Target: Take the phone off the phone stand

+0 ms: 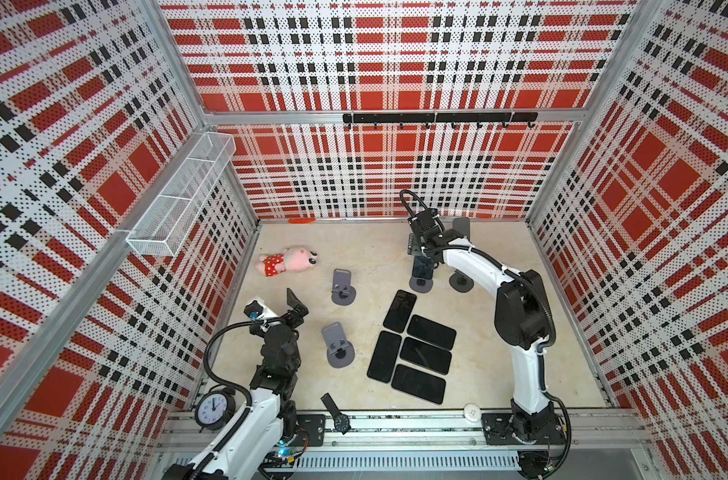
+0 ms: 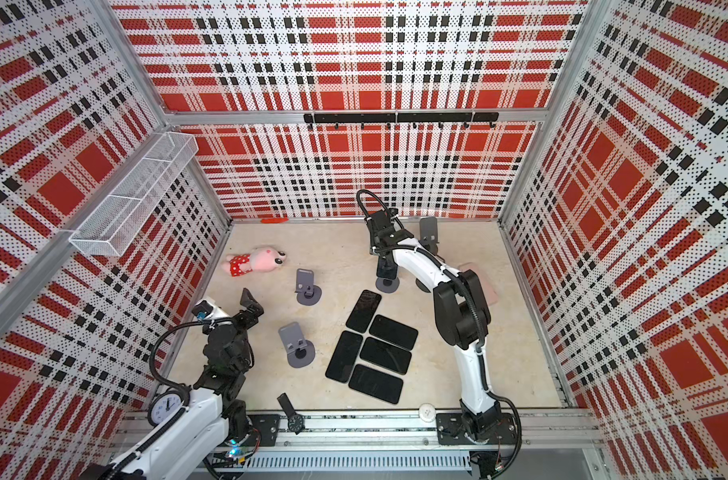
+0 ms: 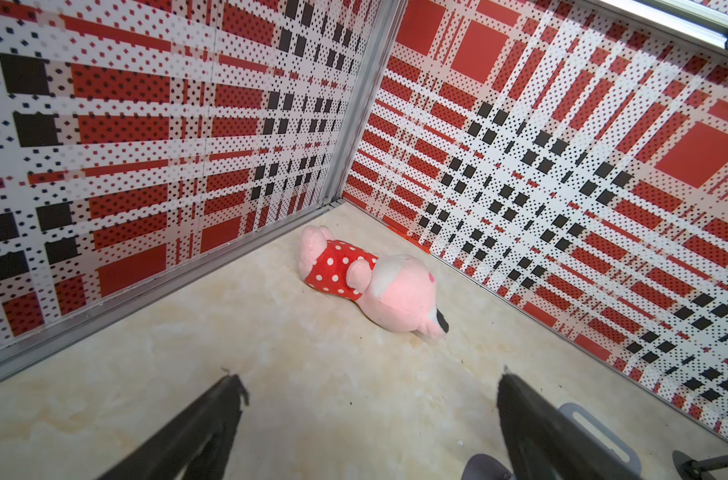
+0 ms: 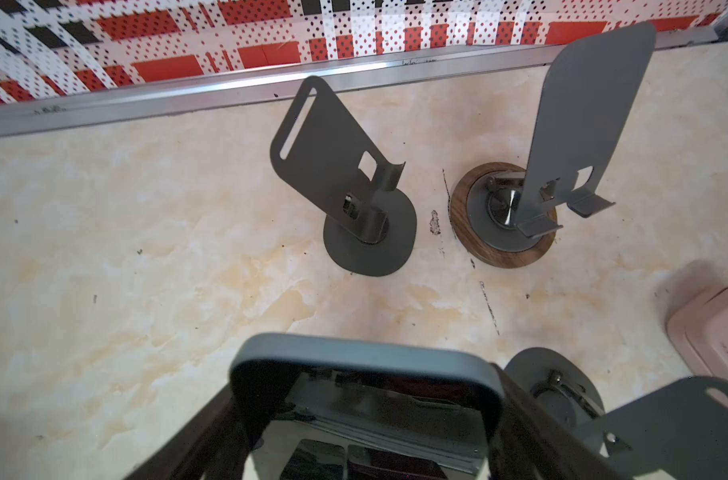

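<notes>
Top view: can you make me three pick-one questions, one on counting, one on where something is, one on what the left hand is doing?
1. How many phones lie flat on the table? A) two B) five C) eight
2. Where is the toy? A) on the phones B) nowhere in view C) on the table, far left corner
3. The left hand is: A) open, empty B) shut on a phone C) shut on the toy
Answers: 1 B, five dark slabs lie together; 2 C, it lies near that corner; 3 A, its fingers stand apart around nothing.
</notes>
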`<state>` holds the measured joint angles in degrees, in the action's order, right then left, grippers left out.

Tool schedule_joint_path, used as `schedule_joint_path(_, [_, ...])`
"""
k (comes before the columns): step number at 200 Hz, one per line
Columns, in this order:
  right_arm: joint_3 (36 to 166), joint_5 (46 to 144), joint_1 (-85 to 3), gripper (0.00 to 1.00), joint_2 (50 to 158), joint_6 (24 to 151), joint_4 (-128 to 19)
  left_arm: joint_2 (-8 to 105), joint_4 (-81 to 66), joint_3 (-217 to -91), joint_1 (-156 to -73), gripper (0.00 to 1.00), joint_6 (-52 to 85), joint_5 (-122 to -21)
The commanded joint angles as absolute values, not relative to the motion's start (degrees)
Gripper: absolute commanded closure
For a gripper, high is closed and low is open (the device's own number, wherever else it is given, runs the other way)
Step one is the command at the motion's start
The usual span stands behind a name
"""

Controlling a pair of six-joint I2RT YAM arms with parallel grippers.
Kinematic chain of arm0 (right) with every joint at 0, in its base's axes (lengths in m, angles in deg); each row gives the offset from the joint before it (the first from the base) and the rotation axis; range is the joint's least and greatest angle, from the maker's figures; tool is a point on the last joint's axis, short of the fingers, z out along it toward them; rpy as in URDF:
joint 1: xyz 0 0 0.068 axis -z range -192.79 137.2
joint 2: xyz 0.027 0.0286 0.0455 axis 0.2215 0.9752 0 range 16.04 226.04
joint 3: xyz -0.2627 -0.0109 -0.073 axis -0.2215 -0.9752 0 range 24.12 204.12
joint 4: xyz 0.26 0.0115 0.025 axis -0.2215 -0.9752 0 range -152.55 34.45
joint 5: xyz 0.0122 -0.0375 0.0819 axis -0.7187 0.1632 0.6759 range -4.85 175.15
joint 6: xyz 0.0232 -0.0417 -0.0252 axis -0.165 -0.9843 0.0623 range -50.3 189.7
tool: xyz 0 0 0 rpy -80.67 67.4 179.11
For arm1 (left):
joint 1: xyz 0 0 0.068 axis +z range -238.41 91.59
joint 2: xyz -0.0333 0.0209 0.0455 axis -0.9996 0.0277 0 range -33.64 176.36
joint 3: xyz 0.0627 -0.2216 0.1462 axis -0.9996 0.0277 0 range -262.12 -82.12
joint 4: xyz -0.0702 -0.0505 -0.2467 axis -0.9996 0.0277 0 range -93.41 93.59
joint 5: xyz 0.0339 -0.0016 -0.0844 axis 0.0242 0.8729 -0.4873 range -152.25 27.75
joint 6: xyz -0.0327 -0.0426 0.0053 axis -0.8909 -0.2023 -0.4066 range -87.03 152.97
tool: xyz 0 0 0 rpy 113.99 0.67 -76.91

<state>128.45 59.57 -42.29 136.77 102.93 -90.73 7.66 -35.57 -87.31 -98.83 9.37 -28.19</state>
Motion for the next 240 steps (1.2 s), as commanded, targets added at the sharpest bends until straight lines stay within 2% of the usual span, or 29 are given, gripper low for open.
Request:
schedule_joint_path(1, [130.42, 58.73, -42.15, 0.19, 138.1, 100.01, -92.57, 7.75, -36.91, -88.82, -98.45, 0.02, 9.52, -28.15])
schedule_joint_path(84, [130.92, 59.67, -42.24, 0.27, 137.3, 98.88, -92.3, 8.11, -36.98, -89.07, -98.34, 0.02, 9.61, -28.41])
schedule_joint_path(178, [130.21, 59.48, -42.19, 0.28, 130.91, 95.82, -91.39, 9.25, -36.99, -89.62, -98.1, 0.02, 9.86, -29.38])
schedule_joint_path(240, [124.14, 65.45, -42.24, 0.27, 123.99, 90.57, -88.31, 9.95, -37.0, -89.97, -97.99, 0.02, 9.95, -30.03])
